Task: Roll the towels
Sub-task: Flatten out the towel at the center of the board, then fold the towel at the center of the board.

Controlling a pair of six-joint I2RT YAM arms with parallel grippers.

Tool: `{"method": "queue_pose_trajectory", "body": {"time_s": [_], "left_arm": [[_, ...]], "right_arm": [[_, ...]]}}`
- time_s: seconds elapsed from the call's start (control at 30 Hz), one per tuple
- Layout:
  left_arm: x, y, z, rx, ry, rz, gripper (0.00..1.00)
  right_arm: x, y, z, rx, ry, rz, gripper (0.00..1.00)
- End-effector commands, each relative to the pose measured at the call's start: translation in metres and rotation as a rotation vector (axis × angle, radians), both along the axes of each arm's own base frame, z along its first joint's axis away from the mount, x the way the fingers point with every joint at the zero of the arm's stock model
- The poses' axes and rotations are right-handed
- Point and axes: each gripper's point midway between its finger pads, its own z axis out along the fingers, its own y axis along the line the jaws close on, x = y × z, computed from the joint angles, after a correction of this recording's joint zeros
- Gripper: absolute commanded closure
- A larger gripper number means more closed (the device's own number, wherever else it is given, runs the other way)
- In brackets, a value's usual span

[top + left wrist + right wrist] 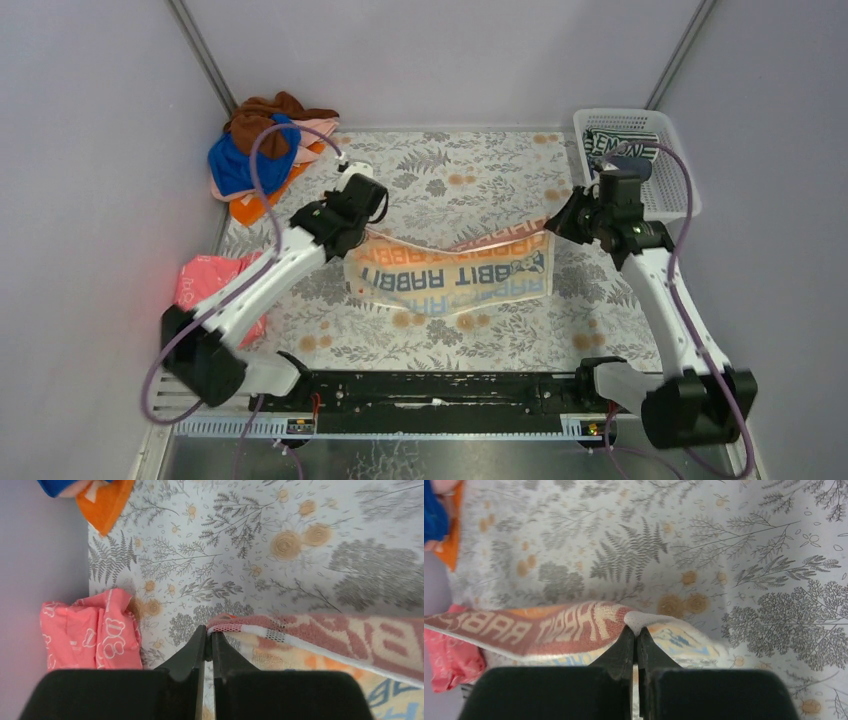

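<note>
The letter-printed towel [455,275], blue, orange and white, hangs stretched between both arms above the middle of the table, its lower part swinging free above the cloth. My left gripper [368,232] is shut on its left top corner; in the left wrist view the gripper [210,631] pinches the towel's hem [260,629]. At the opposite top corner my right gripper [552,222] is shut too, and the right wrist view shows that gripper [636,629] clamping the white corner [644,620]. A pile of other towels [262,150], brown, royal blue, pink and orange, lies at the back left.
A white lattice basket [668,150] with a striped cloth inside stands at the back right. A reddish-pink flat item with white print [212,280] lies at the left edge, beside the left arm. Grey walls close in the floral-covered table [460,170].
</note>
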Motion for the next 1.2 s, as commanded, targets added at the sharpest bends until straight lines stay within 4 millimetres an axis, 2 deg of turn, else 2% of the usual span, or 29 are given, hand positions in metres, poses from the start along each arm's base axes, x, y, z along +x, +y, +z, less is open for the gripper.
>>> {"method": "queue_pose_trajectory", "body": {"time_s": [0.0, 0.13, 0.3, 0.4, 0.47, 0.6, 0.8, 0.93, 0.97, 1.17], "left_arm": [[0.058, 0.003, -0.034, 0.005, 0.021, 0.038, 1.00], [0.105, 0.000, -0.060, -0.030, 0.068, 0.048, 1.00], [0.153, -0.005, -0.083, -0.042, 0.088, 0.035, 1.00], [0.168, -0.007, -0.097, -0.037, 0.092, 0.017, 1.00], [0.171, -0.005, -0.107, -0.027, 0.105, 0.012, 1.00], [0.161, 0.001, -0.121, -0.008, 0.141, 0.020, 1.00], [0.134, 0.009, -0.122, -0.020, 0.187, 0.059, 1.00], [0.106, 0.012, -0.124, -0.069, 0.214, 0.090, 1.00], [0.100, 0.012, -0.125, -0.078, 0.220, 0.096, 1.00], [0.055, 0.013, -0.140, -0.144, 0.298, 0.120, 1.00]], "right_arm": [[0.055, -0.017, -0.030, -0.047, -0.021, -0.094, 1.00], [0.099, -0.040, -0.064, -0.058, 0.001, -0.158, 1.00], [0.142, -0.056, -0.098, -0.031, 0.058, -0.161, 1.00], [0.162, -0.056, -0.118, -0.003, 0.090, -0.119, 1.00], [0.167, -0.055, -0.126, 0.024, 0.122, -0.095, 1.00], [0.161, -0.050, -0.130, 0.058, 0.149, -0.067, 1.00], [0.125, -0.047, -0.128, 0.057, 0.210, -0.065, 1.00], [0.096, -0.040, -0.135, 0.087, 0.262, -0.063, 1.00], [0.088, -0.039, -0.132, 0.092, 0.261, -0.061, 1.00], [0.051, -0.037, -0.142, 0.083, 0.320, -0.067, 1.00]]}}
